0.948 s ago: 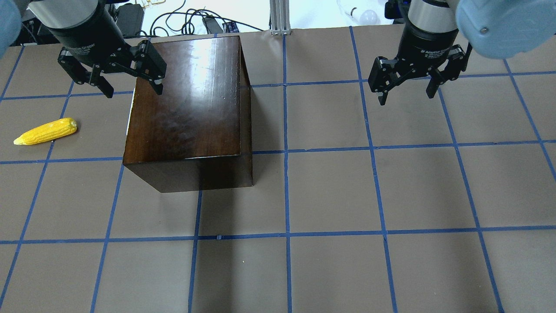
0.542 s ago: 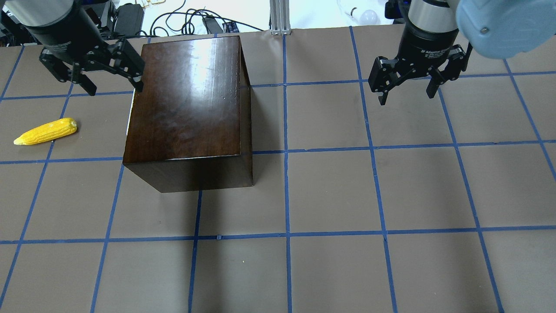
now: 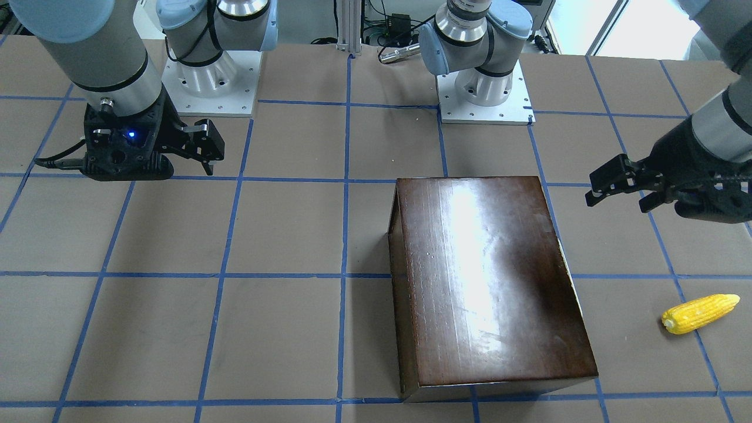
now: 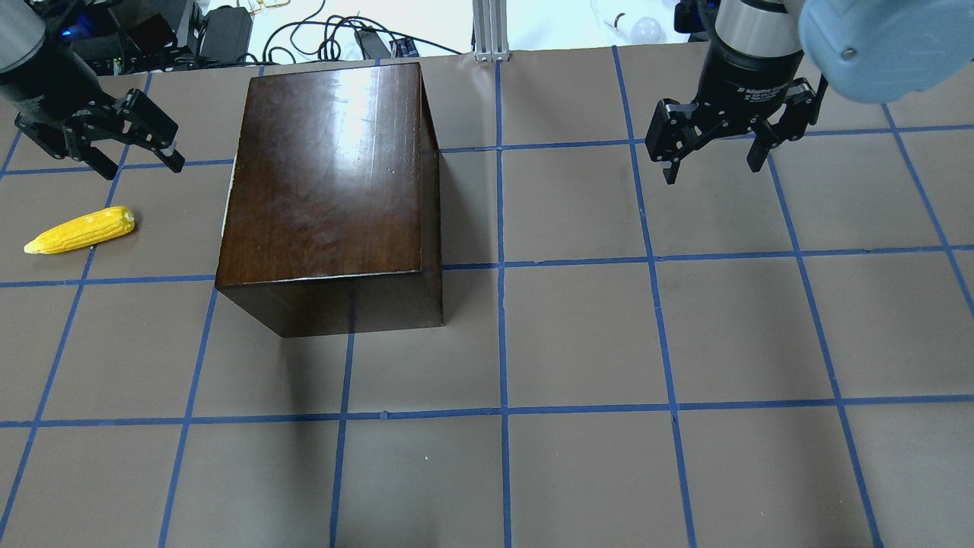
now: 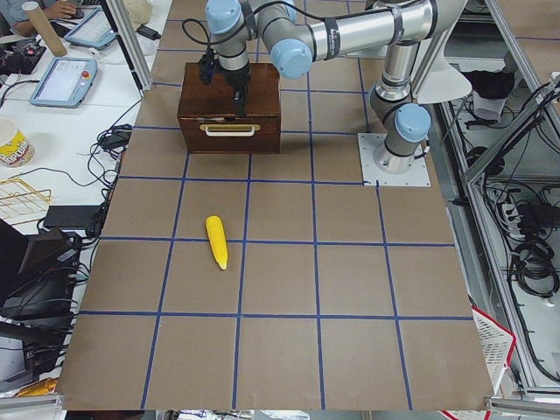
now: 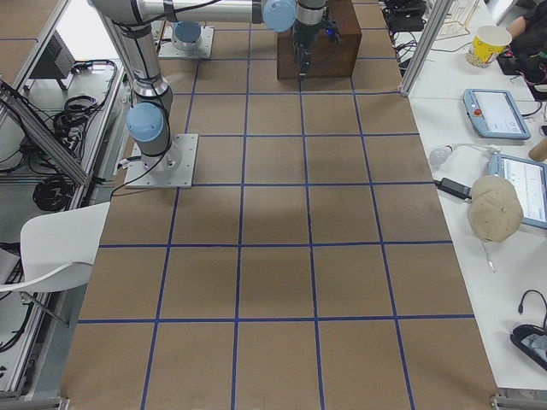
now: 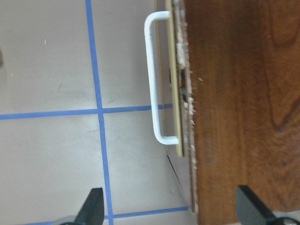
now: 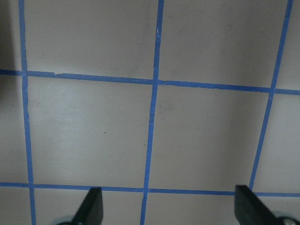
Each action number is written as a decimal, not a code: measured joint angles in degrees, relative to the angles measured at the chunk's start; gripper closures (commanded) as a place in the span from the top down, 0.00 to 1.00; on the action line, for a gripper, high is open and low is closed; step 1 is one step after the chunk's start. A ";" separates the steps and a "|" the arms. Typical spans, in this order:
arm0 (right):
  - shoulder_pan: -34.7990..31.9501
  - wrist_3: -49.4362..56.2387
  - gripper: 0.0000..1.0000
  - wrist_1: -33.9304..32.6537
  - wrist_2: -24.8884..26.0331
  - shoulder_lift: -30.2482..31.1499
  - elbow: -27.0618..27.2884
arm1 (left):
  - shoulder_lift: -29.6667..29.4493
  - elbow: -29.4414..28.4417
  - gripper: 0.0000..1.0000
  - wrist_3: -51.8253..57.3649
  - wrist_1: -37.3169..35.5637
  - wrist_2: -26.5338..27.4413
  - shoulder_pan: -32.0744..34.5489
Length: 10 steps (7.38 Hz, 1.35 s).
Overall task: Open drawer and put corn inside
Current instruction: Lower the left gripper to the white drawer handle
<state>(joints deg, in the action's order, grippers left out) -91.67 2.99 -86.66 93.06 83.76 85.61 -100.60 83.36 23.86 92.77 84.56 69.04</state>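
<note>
White handle on the shut drawer is thin, so your spread left tool, hovering over it, could slip off or drag the whole box toward the corn lying on the desk nearby; the spread right tool braces nothing.

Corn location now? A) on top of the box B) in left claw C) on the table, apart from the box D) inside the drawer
C: the corn lies on the table, apart from the box; the left claw is open and empty.
</note>
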 measured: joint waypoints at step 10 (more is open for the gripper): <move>-0.03 0.00 1.00 0.00 -0.05 0.00 0.00 | -11.78 3.83 1.00 -2.55 -10.02 -7.75 -3.36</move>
<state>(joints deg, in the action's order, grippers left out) -91.70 2.99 -86.66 93.02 83.76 85.61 -112.38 87.20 21.31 82.75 76.81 65.68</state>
